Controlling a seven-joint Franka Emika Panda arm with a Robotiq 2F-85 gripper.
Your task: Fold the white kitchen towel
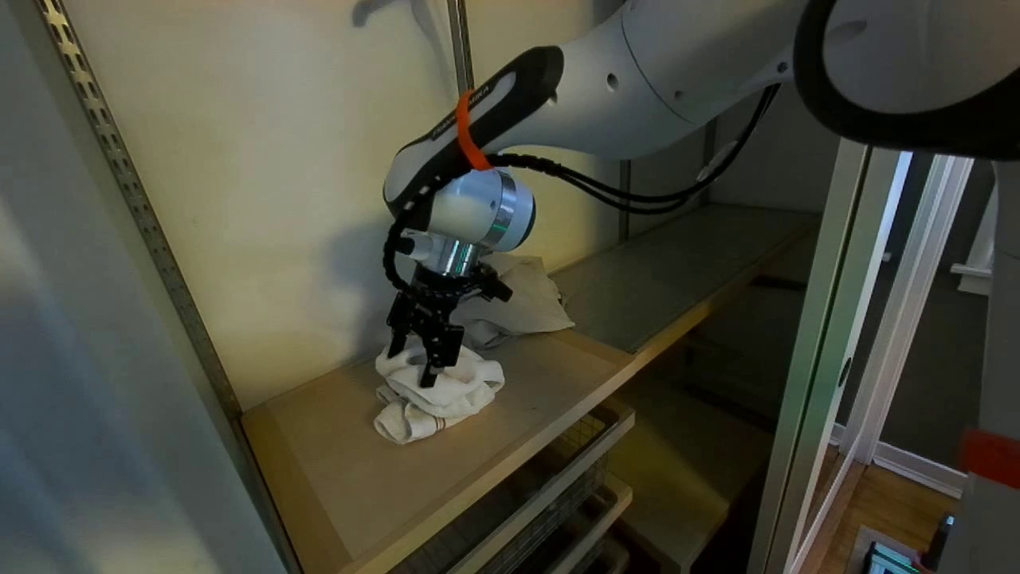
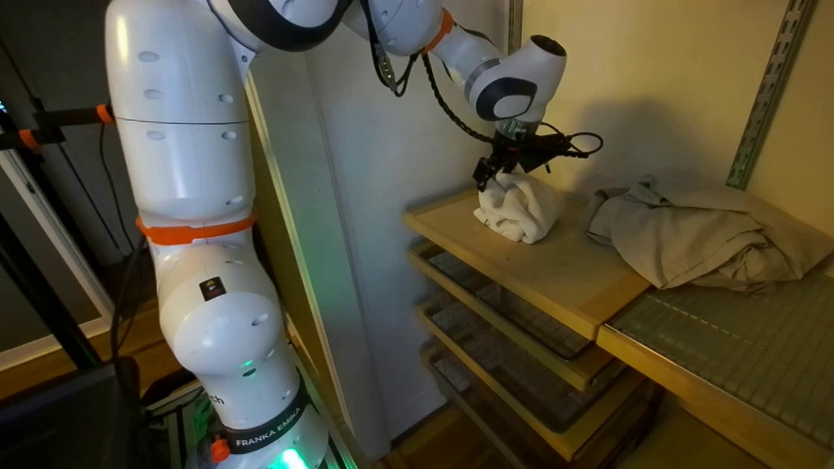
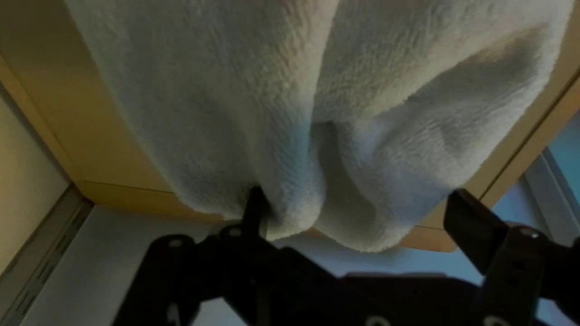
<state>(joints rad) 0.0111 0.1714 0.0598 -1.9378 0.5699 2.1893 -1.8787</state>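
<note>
The white towel point(image 1: 472, 384) lies crumpled in a bunched heap on the wooden shelf top point(image 1: 335, 454). A brown stripe shows near its lower edge. It also shows in an exterior view point(image 2: 521, 212) and fills much of the wrist view point(image 3: 281, 90). My gripper point(image 1: 412, 365) points down at the top of the heap, with its fingers wide apart. In the wrist view, the gripper point(image 3: 357, 194) has its left fingertip against or in a towel fold. Its right fingertip is at the towel's edge; I cannot tell if it touches. Towel folds lie between the fingers.
A crumpled grey cloth point(image 2: 690, 238) lies beside the towel, also behind the gripper in an exterior view point(image 1: 522, 295). A ribbed grey shelf point(image 1: 677, 247) adjoins the wooden top. Walls stand close behind and at the end. Wire drawers point(image 2: 495, 290) sit below the front edge.
</note>
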